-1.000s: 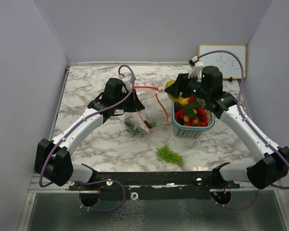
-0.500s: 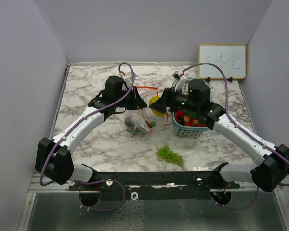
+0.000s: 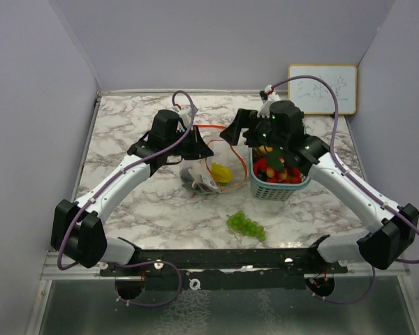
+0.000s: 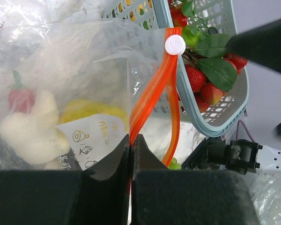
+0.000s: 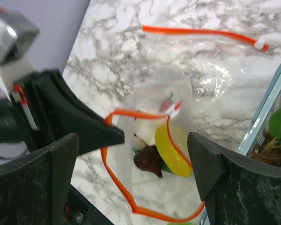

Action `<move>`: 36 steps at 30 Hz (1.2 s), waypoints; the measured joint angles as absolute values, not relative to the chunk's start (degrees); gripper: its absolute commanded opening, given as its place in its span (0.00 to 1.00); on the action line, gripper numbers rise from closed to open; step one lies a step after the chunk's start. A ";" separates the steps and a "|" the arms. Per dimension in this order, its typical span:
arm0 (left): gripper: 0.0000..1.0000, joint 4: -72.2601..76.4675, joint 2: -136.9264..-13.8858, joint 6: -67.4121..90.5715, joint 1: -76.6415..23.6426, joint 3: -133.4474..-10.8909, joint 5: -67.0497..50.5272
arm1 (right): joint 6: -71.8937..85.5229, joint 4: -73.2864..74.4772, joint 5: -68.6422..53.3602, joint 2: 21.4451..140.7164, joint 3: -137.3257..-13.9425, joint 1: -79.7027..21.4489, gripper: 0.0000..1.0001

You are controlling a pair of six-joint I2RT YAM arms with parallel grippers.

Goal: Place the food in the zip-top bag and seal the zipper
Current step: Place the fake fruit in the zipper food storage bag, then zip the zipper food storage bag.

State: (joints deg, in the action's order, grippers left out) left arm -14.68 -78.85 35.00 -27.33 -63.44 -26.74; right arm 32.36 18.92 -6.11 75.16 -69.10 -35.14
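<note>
Across the marble table, both arms reach in toward the middle.

- Left gripper: fingers pinched tight on the zipper, holding one edge of the bag mouth.
- Right gripper: fingers spread wide with nothing between them, hovering over the bag mouth.
- Teal mesh basket: stands just right of the bag, under the right wrist. It is loaded with red strawberries and green leaves.
- Zip-top bag: lies between the two grippers, crinkled, with its orange-red strip standing open in a loose loop.
- Yellow pepper: inside the bag, just below the mouth, beside a dark brown piece and a pale lump. Through the plastic these two are hard to identify; possibly a grape bunch and a root vegetable.
- Green grape bunch: on the bare table, nearer the arm bases, apart from both bag and basket.
</note>
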 measured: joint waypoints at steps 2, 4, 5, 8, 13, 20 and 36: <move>0.00 -14.66 -78.76 35.07 -27.33 -63.42 -26.76 | 33.65 21.89 -3.75 77.23 -74.39 -35.14 0.96; 0.00 -14.50 -78.63 35.27 -27.33 -63.35 -26.76 | 35.14 23.59 -2.09 80.16 -79.13 -35.14 0.81; 0.00 -14.35 -78.50 35.44 -27.33 -63.24 -26.76 | 35.81 23.94 -1.61 81.17 -80.34 -35.14 0.76; 0.00 -13.96 -78.26 35.68 -27.33 -63.02 -26.79 | 37.56 25.96 -0.40 84.07 -81.30 -35.22 0.74; 0.00 -13.74 -78.02 35.70 -27.33 -62.87 -26.76 | 39.18 32.21 2.70 87.99 -82.28 -36.71 0.67; 0.00 -13.32 -77.93 35.86 -27.33 -62.87 -26.76 | 40.42 34.28 3.88 88.51 -82.46 -37.80 0.53; 0.00 -10.96 -77.73 36.60 -27.31 -60.97 -27.07 | 41.71 30.83 5.74 91.11 -82.46 -38.20 0.50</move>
